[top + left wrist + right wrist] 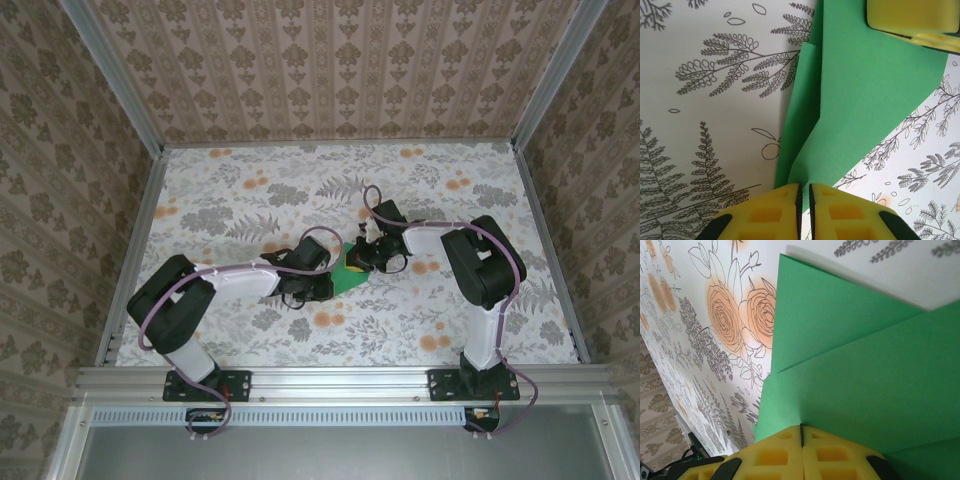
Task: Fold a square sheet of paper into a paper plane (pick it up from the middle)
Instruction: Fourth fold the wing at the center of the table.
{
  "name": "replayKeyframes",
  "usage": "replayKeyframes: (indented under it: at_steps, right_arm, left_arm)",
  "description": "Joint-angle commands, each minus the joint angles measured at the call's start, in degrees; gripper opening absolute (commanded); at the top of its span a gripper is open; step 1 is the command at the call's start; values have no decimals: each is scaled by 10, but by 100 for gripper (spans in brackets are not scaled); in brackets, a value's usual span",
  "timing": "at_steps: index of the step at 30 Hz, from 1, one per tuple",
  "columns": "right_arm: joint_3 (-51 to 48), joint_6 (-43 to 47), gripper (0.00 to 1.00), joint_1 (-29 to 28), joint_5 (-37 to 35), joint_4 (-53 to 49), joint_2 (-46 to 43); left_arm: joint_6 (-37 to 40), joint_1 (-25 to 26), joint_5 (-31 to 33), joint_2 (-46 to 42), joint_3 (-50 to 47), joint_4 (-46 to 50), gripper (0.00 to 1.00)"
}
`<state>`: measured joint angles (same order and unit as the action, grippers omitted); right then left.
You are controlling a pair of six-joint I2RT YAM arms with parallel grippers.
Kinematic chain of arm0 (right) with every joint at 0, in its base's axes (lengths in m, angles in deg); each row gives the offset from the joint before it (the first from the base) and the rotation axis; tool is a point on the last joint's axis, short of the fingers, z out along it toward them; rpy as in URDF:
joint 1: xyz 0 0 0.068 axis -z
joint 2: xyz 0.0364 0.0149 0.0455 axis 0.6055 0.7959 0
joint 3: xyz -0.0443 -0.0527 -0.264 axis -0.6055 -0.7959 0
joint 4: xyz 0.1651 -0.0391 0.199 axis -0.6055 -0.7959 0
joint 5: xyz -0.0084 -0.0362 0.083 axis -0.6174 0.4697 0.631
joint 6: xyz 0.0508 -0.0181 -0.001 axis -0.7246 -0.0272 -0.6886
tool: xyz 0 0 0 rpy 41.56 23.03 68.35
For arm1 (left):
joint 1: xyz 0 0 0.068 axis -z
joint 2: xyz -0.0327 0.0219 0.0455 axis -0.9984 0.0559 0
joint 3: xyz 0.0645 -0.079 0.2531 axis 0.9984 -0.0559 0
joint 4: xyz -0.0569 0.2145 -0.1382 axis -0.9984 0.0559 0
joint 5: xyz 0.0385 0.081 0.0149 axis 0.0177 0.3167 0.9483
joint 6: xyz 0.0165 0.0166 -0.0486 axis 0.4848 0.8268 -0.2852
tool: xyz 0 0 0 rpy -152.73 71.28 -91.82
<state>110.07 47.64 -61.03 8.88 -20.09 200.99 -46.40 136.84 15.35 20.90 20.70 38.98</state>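
The square sheet of paper [352, 274] is bright green and lies partly folded at the table's middle, between my two grippers. Two overlapping flaps of the sheet [850, 340] meet along a straight crease. A raised fold of the paper [840, 100] runs into my left gripper [805, 192], whose jaws stand a thin slit apart and are closing on its edge. My right gripper [801, 429] is shut, pads together, with its tips down against the green surface. Its yellow fingers [912, 17] rest on the far side of the sheet. A paper plane is out of view.
The table [240, 200] is covered with a floral and fern print cloth. Patterned walls and metal frame rails [140, 240] close it in on three sides. Both arms reach inward from the near edge and meet at the centre.
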Motion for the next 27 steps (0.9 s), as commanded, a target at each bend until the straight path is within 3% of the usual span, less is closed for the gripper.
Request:
replayKeyframes:
  at_steps: [1,18,27]
  right_arm:
    - [-31,4,7,1,-119,-77,63]
    - [-29,4,6,3,-121,-77,64]
    - [3,-5,11,5,-25,-7,-46]
  left_arm:
    - [-12,-6,8,15,-16,17,16]
    - [-30,-21,2,15,-41,18,9]
    - [-47,-22,-17,22,-56,-5,2]
